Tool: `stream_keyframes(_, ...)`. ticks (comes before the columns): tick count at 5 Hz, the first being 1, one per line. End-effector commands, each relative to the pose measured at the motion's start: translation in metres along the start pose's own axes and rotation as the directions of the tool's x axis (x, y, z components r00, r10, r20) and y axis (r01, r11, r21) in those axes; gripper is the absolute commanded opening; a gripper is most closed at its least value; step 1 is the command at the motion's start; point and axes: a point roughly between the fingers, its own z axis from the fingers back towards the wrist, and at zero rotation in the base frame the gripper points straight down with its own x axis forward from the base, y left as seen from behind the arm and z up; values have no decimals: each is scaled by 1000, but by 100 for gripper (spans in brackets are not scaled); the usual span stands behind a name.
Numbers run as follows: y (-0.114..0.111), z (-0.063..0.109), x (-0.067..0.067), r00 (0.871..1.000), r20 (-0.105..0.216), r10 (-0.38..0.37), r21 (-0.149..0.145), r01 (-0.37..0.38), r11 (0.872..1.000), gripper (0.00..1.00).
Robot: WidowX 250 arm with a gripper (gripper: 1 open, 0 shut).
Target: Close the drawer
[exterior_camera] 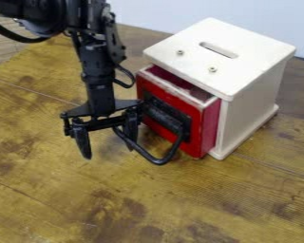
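The red drawer [180, 104] sticks a short way out of the cream-white cabinet [237, 71], its pale inner edge showing at the top. A large black looped handle [152, 150] hangs from its front, reaching down toward the table. My gripper [102, 140] hangs just left of the drawer front, pointing straight down, close above the wooden table. Its black fingers [81, 142] are spread wide and the outer bar of the handle loop sits between them. The right finger stands close to the handle loop; whether they touch I cannot tell.
The worn wooden table [66, 204] stretches in front and to the left. The cabinet has a slot [223, 47] and two screws on its top. My black arm [79, 28] comes in from the upper left.
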Motion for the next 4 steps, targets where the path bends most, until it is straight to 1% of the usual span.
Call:
stream_keyframes(1, 11, 55, 16, 995, 95, -7, -80, 14, 997, 0)
stream_keyframes(2, 16, 65, 17, 994, 100, -33, -92, 42, 995, 100)
stream_keyframes(3, 14, 63, 16, 994, 101, -36, -103, 47, 994, 0)
stream_keyframes(4, 13, 61, 12, 995, 98, -30, -117, 42, 992, 100)
